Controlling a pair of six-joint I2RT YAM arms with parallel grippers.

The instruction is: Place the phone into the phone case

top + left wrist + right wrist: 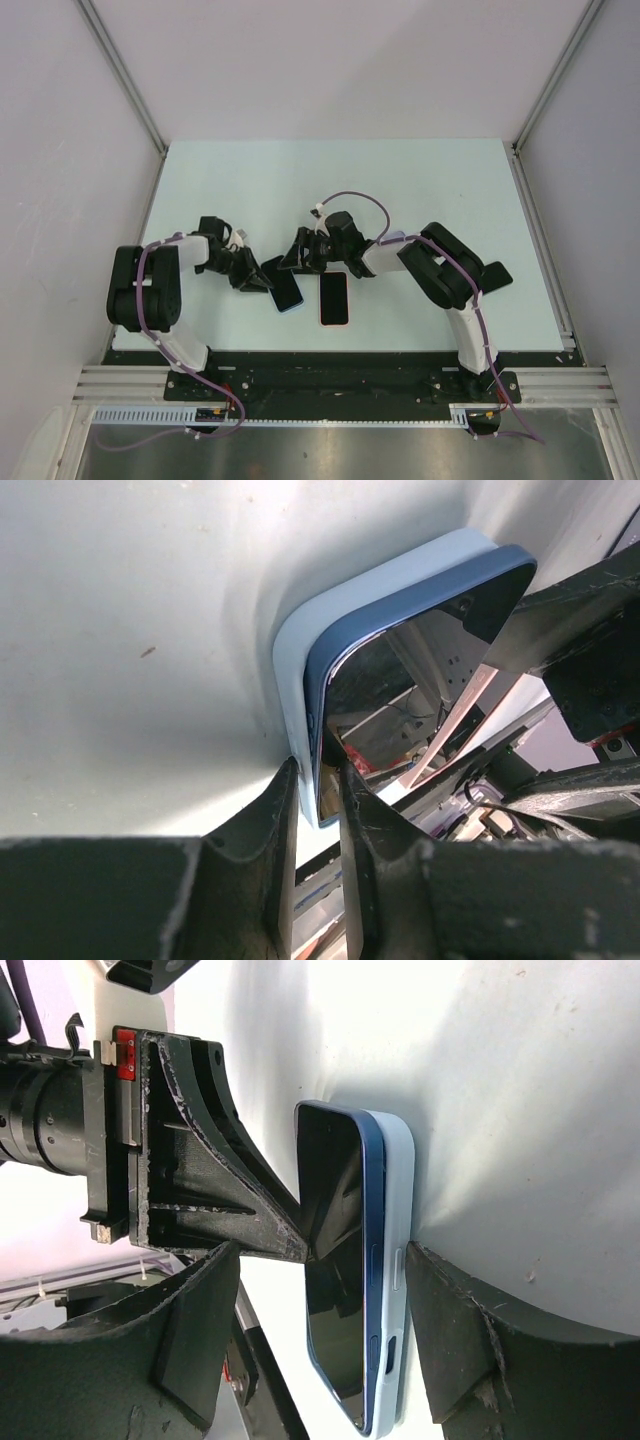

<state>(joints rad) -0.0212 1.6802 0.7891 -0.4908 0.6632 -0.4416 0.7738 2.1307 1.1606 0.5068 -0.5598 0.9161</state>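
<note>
You have two phones, one case and a black phone-like thing in view. The blue phone [400,690] lies against the single pale case [290,660], back to it, with its blue edge showing all along the case rim. You can't tell whether it is fully seated.

Your left gripper [318,775] is clamped on that pair. One finger [275,820] is on the case back and the other is on the screen, pinching near one corner. From above, the pair sits just off the left gripper's tip, near the front edge of the table [400,180], and is tilted rather than flat.

Your right gripper [322,1252] straddles the same phone and case with its two fingers spread wide and nothing gripped. One finger [195,1330] stands clear of the screen. The other is just beside the case back, and you can't tell whether they touch. In the right wrist view, the left gripper's finger presses the screen.

The second phone [333,298], red-edged, lies flat on the table just right of the blue one, with no gripper on it.
</note>
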